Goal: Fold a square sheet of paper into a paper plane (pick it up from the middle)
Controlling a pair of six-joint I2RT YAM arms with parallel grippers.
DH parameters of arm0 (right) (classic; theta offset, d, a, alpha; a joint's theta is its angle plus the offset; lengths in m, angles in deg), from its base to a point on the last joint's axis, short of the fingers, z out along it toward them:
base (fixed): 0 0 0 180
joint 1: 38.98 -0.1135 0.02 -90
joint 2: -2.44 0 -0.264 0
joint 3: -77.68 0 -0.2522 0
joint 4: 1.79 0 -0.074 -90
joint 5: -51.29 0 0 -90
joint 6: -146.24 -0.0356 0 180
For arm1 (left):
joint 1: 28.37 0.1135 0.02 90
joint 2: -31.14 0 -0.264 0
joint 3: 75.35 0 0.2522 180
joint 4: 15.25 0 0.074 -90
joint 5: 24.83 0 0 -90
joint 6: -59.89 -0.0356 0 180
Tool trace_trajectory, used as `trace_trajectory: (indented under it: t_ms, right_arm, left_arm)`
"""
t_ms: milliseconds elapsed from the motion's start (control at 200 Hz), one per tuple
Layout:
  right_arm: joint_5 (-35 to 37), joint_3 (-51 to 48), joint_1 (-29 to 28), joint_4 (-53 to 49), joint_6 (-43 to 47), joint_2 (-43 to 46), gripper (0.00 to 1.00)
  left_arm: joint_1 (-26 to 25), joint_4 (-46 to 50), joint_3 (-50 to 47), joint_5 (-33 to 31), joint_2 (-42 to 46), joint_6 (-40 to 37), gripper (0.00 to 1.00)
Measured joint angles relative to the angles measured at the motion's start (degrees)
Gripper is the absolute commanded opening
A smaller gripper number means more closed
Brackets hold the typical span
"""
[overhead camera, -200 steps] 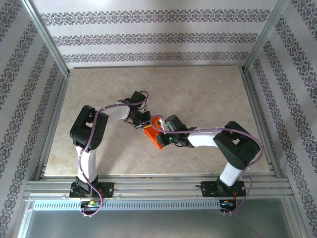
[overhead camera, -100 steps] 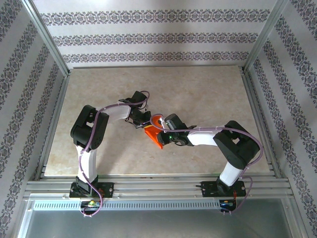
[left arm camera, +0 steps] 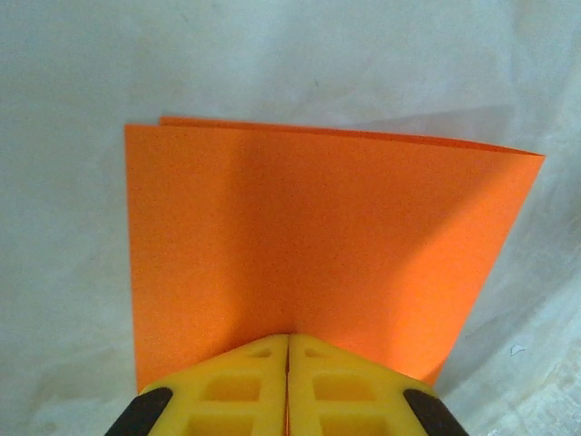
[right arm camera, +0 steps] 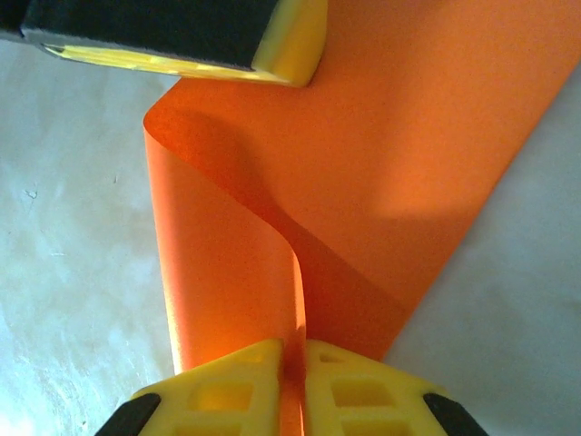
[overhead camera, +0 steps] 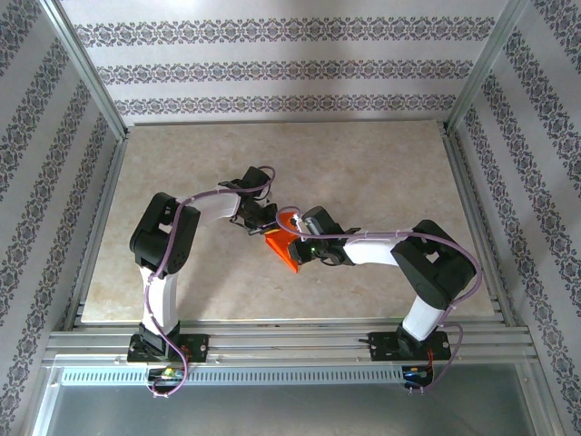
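Observation:
The square sheet of paper [overhead camera: 281, 247] is bright orange-red and doubled over, held just above the table's middle between both arms. My left gripper [overhead camera: 269, 222] is shut on one edge of it; in the left wrist view the sheet [left arm camera: 318, 245] spreads flat beyond the closed yellow fingers [left arm camera: 236, 386]. My right gripper [overhead camera: 298, 238] is slightly open around the opposite part, where the paper [right arm camera: 272, 236] curls into a loop that runs between the yellow fingers [right arm camera: 227, 391]. The left gripper's finger [right arm camera: 182, 36] shows at the top of the right wrist view, touching the sheet.
The beige tabletop [overhead camera: 363, 173] lies under the arms, fenced by aluminium rails [overhead camera: 281, 341] and patterned walls. Both arms' elbows [overhead camera: 163, 232] [overhead camera: 436, 263] stand either side of the paper.
The right gripper has barely moved, and the paper is bunched no more than before. The left arm has barely moved.

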State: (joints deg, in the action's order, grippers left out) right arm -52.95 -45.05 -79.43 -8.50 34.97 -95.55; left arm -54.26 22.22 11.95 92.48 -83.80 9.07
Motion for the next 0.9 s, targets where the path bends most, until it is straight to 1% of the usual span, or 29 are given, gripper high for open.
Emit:
trace_trajectory:
  t_ms: [904]
  right_arm:
    - [-0.09, 1.7, 0.61, -2.58, 0.0, -0.9, 0.14]
  left_arm:
    - [0.0, 0.07, 0.0, 0.0, 0.0, 0.0, 0.08]
